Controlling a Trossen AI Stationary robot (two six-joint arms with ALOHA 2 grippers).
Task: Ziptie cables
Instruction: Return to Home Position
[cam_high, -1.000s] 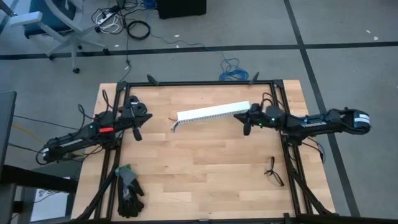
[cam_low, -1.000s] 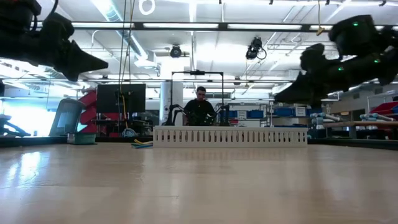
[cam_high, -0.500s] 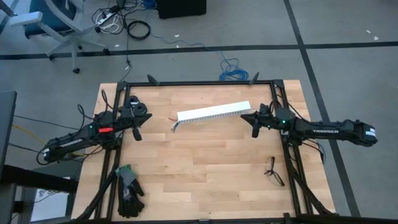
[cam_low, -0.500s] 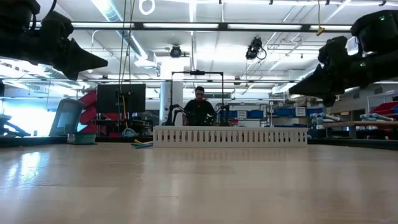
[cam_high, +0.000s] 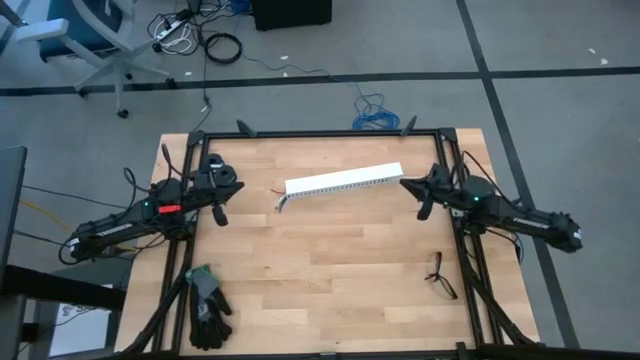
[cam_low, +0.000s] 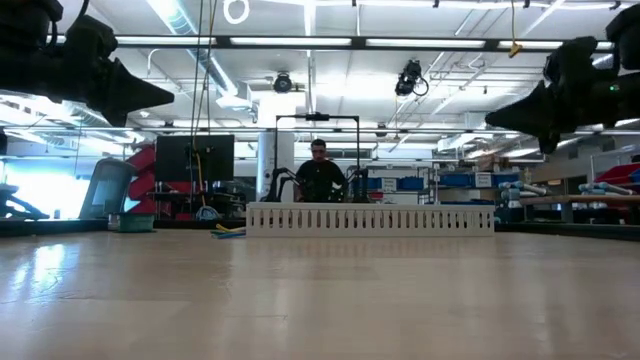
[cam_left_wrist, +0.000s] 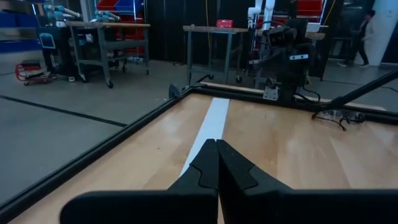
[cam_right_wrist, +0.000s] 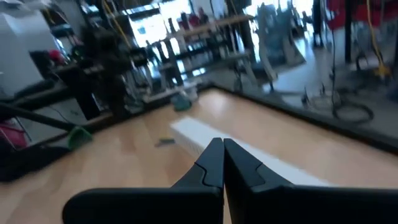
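Left gripper (cam_high: 220, 212) hangs over the left side of the table (cam_high: 330, 270), fingers pressed together with nothing between them (its wrist view shows the two tips meeting). Some way to its right, the cables (cam_high: 279, 200) poke out of the left end of the white duct (cam_high: 343, 181), the rest hidden inside. I cannot see the ziptie anywhere. Right gripper (cam_high: 415, 192) sits just off the duct's right end, above the wood, likewise closed and empty.

To my eye only the retreat to rest remains, and the hazards are small. A low swing on the right could nudge the duct's end or clip the black frame (cam_high: 446, 134) beside that arm. The glasses (cam_high: 437, 275) lie near the same rail. Wide bare wood in front leaves ample room.
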